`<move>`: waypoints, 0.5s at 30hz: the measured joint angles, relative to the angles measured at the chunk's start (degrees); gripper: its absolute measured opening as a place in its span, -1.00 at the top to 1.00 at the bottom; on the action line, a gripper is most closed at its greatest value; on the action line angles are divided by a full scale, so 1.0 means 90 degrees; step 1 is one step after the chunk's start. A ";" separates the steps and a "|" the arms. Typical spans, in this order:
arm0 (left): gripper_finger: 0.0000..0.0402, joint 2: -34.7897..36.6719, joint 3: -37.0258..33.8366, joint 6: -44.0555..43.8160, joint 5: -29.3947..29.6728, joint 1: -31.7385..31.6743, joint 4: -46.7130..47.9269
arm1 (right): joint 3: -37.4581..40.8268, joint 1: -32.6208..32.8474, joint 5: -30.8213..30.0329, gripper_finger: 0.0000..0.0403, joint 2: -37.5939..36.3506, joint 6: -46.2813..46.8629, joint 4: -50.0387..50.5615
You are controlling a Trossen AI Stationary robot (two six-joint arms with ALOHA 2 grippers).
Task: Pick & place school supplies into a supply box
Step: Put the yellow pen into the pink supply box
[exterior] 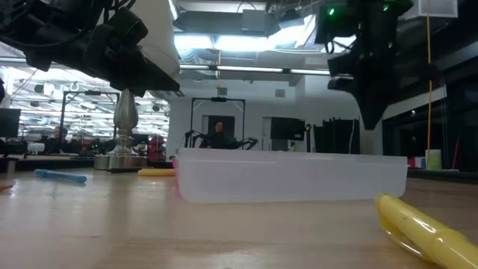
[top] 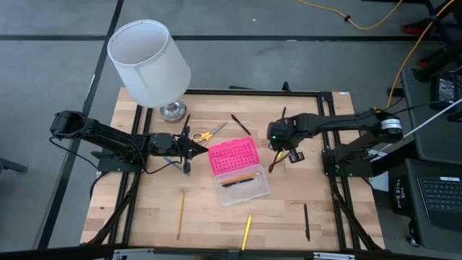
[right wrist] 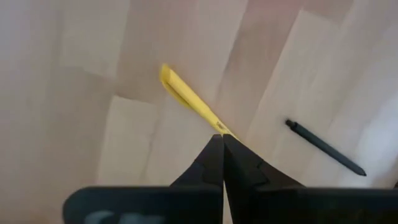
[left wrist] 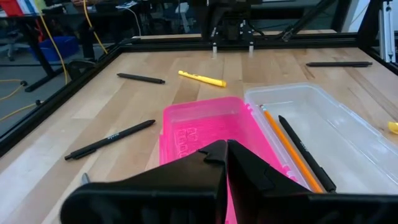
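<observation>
The supply box lies open at mid-table: pink dotted lid (top: 232, 157) (left wrist: 199, 127) flat beside its clear base (top: 249, 189) (exterior: 291, 179). In the base lie an orange pencil (left wrist: 286, 149) and a black pen (left wrist: 305, 152). My left gripper (top: 190, 148) (left wrist: 225, 146) is shut and raised just left of the lid. My right gripper (top: 278, 149) (exterior: 370, 123) (right wrist: 222, 137) is shut, pointing down, high above a yellow pen (left wrist: 202, 79) (right wrist: 183, 96) that lies flat on the table right of the box. Yellow-handled scissors (top: 206, 135) lie beyond the lid.
A white-shaded lamp (top: 148, 61) stands at the far left. Loose on the wood: black pens (top: 240, 124) (top: 306, 220) (right wrist: 323, 147), a pencil (top: 180, 214), a yellow pen (top: 247, 231) (exterior: 426, 232) near the front edge, and a blue pen (exterior: 60, 177). A black frame borders the table.
</observation>
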State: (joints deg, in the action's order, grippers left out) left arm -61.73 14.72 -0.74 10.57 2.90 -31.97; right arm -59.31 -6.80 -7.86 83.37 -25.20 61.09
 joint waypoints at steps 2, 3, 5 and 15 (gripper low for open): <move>0.98 0.0000 0.0000 -0.0001 0.0000 0.0000 0.0000 | 0.0002 -0.0139 0.0001 0.98 0.0159 -0.0062 -0.0002; 0.98 0.0000 0.0000 -0.0001 0.0000 0.0000 0.0000 | 0.0001 -0.0216 0.0001 0.97 0.0232 -0.0062 -0.0004; 0.98 0.0000 0.0000 -0.0004 0.0000 0.0000 0.0002 | 0.0002 -0.0342 -0.0002 0.96 0.0374 -0.0059 -0.0016; 0.97 0.0000 0.0000 -0.0004 0.0000 0.0000 0.0002 | 0.0160 -0.0791 -0.0007 0.95 0.0861 -0.0057 -0.0458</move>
State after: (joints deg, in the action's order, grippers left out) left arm -61.73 14.72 -0.78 10.57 2.90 -31.94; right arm -57.87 -13.91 -7.92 91.12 -25.71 56.97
